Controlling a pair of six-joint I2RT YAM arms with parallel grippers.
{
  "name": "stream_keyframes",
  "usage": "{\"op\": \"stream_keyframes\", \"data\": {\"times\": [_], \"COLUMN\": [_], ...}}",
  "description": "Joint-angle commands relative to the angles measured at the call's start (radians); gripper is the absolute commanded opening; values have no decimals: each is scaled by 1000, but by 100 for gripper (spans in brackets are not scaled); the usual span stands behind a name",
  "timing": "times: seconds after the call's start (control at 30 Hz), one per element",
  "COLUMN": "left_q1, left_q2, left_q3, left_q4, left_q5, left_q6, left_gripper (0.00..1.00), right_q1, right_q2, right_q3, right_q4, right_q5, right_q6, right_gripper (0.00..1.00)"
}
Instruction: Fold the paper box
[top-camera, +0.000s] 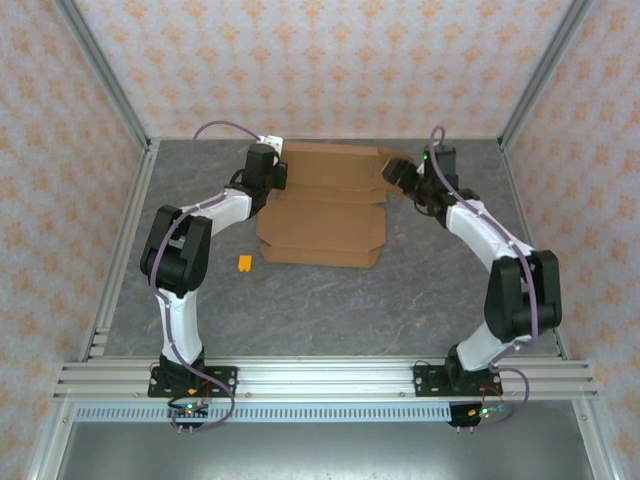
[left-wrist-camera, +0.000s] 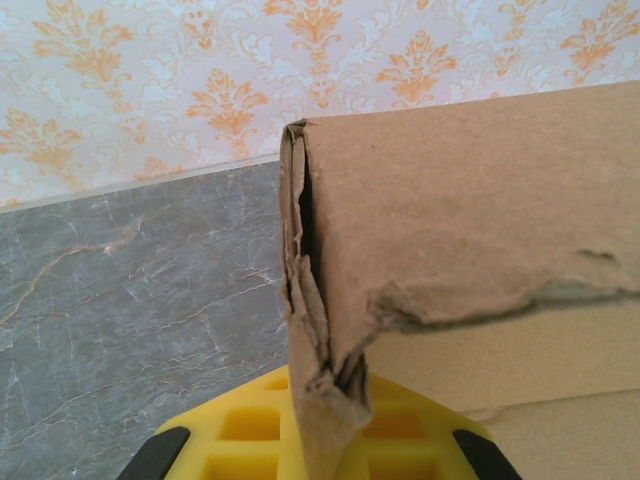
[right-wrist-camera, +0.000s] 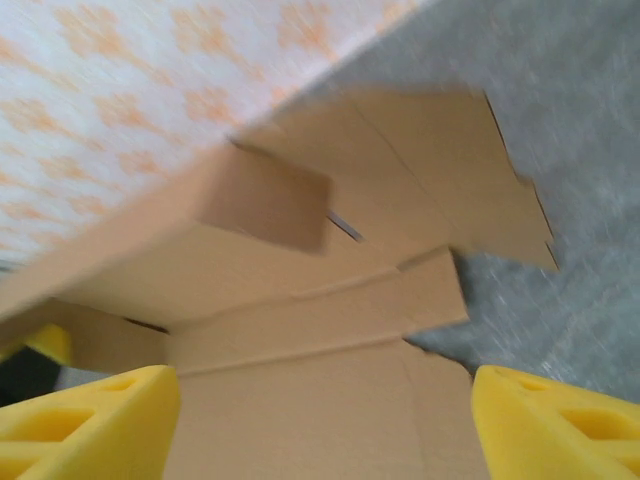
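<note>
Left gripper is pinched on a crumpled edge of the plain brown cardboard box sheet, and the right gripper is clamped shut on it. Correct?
No. The right gripper is open: the right wrist view shows its fingers wide apart, not closed on the brown cardboard box sheet. The left gripper is pinched on its crumpled edge.

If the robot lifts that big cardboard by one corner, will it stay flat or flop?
Probably floppy: the paper box is a thin creased sheet with flaps, so it would likely bend there. It seems easy to crumple: the edge in the left pincer looks wrinkled and torn. Pushed, it should slide, not roll, lying mostly flat on the table.
</note>
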Motion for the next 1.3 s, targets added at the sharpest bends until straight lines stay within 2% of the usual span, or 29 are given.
{"op": "stream_keyframes", "data": {"times": [0.0,0.3,0.63,0.83,0.97,1.27], "left_q1": [-4,-4,-5,-5,-4,-5], "left_q2": [-1,-3,0,-1,-1,0], "left_q3": [22,20,22,20,19,21], "left_q4": [-20,-17,-19,-20,-22,-23], "left_q5": [-26,-24,-17,-10,-10,-7], "left_q6": [0,-1,0,-4,-7,-9], "left_gripper": [0,0,0,0,0,0], "right_q1": [23,36,38,39,40,60], "right_q2": [95,288,430,470,446,434], "right_q3": [-55,-46,56,105,93,98], "right_q4": [138,288,333,364,404,421], "right_q5": [38,146,118,78,49,-10], "right_q6": [41,102,98,93,76,55], "right_gripper": [73,60,50,38,32,28]}}
